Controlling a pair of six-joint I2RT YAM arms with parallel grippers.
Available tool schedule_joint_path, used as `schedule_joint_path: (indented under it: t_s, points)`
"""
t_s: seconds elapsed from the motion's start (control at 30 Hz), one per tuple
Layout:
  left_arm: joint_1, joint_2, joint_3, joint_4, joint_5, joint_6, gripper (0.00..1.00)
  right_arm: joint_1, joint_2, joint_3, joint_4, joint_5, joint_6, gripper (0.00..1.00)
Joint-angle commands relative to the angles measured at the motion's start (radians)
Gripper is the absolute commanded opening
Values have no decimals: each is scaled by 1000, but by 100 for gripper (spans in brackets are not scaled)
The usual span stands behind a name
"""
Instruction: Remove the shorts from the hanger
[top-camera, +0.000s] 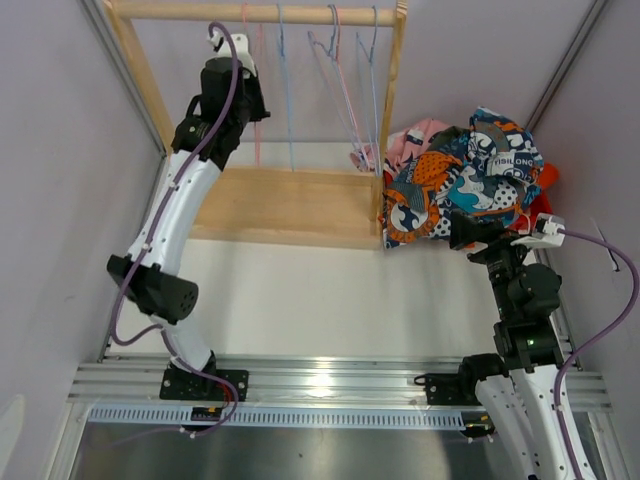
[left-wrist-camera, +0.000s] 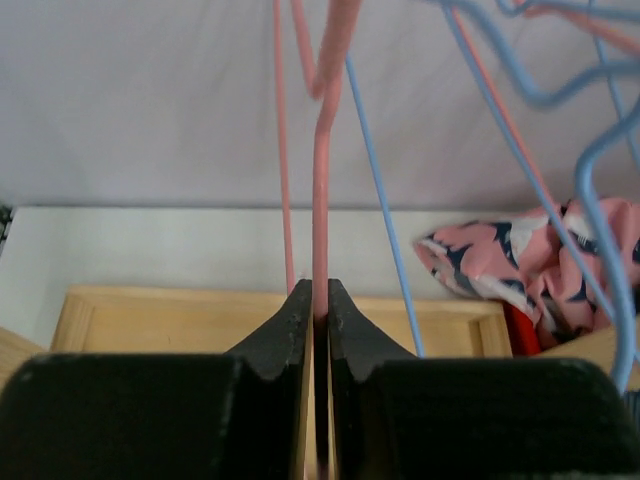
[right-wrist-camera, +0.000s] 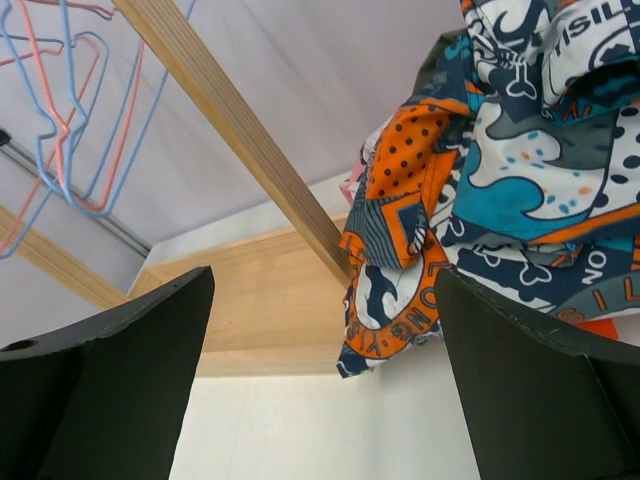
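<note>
So the shorts (top-camera: 470, 180) lie heaped right of the wooden rack (top-camera: 290, 205), cartoon print on top, just ahead of the right gripper (right-wrist-camera: 325, 280), jaws spread wide. Left gripper (left-wrist-camera: 319, 290) pinches the pink hanger (left-wrist-camera: 321, 170) wire, blue hangers (left-wrist-camera: 381, 200) alongside, rack post (right-wrist-camera: 240, 140) between arms

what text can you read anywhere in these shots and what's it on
"ISIL": dark letters on the cartoon print shorts, cut off by the frame edge in the right wrist view.
"ONG": curved dark letters on an orange band low on the same shorts' print.
Top view: a word on the shorts, looks like "ISILONG".
Nothing else legible.
</note>
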Motion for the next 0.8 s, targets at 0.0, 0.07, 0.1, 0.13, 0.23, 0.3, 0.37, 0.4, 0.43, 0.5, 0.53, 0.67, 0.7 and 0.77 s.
schedule_joint_path:
  t_s: [0.0, 0.07, 0.1, 0.13, 0.23, 0.3, 0.37, 0.4, 0.43, 0.5, 0.53, 0.67, 0.7, 0.77]
  points:
    - [6, -166, -182, 51, 34, -49, 23, 7, -12, 44, -47, -23, 3, 99]
    - [6, -238, -283, 83, 35, -47, 50, 7, -15, 46, -47, -23, 10, 99]
    - [6, -257, -302, 83, 34, -44, 58, 7, -14, 47, -51, -25, 11, 99]
    - [6, -295, -313, 77, 32, -44, 62, 8, -14, 53, -55, -25, 10, 99]
    - [6, -376, -415, 56, 34, -46, 91, 10, 6, 81, -85, -101, -15, 99]
    - [5, -516, -596, 105, 41, -53, 97, 10, 14, 101, -116, -147, -44, 99]
    - [5, -685, -804, 175, 51, -61, 99, 11, 2, 112, -143, -153, -50, 99]
    - [5, -738, -852, 191, 52, -67, 99, 10, -4, 113, -169, -153, -58, 99]
    - [5, -787, -938, 203, 52, -79, 99, 11, -12, 112, -180, -155, -61, 99]
    - [5, -928, -1082, 218, 52, -121, 99, 13, -39, 95, -212, -167, -61, 99]
    - [3, -975, -1150, 229, 57, -138, 99, 13, -52, 84, -220, -169, -55, 99]
    - [2, -1180, -1313, 264, 98, -167, 99, 14, -95, 7, -243, -187, 14, 99]
    - [2, -1256, -1333, 257, 106, -170, 98, 13, -95, 9, -257, -175, 28, 99]
    - [2, -1326, -1417, 243, 104, -174, 98, 13, -93, 33, -326, -147, 37, 99]
